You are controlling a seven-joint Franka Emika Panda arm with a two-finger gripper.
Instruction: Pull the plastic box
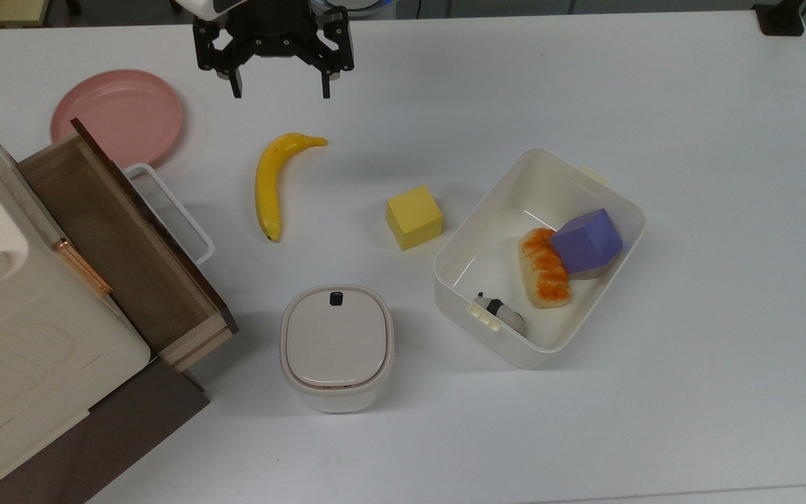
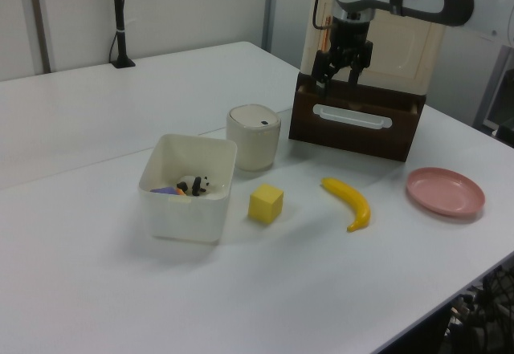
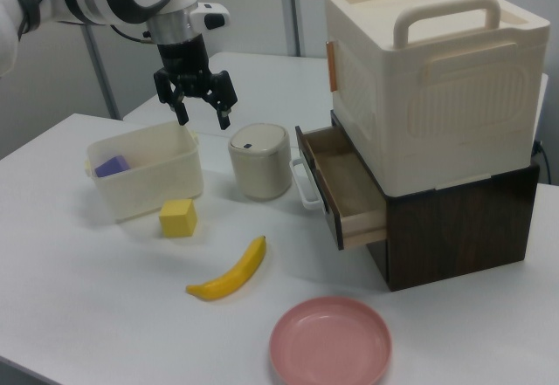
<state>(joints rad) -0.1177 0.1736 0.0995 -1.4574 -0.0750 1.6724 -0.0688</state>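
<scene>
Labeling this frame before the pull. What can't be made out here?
- Plastic box contents: in the left view its near wall hides all but the panda toy and bits of the purple block and bread; in the right view just the purple block shows above the wall.
- Arm above the tool: cut by the top view's upper edge.
- Open drawer interior: its far end is under the cream case in the right view.

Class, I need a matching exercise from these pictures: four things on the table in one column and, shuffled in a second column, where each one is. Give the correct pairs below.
Things:
1. purple block
2. banana
3. pink plate
4. tool

Places:
A. hanging open above the table, holding nothing
B. inside the plastic box, next to the bread
C. on the table beside the open wooden drawer
D. lying on the table between the plate and the yellow cube

Pairs: 1-B, 2-D, 3-C, 4-A
</scene>
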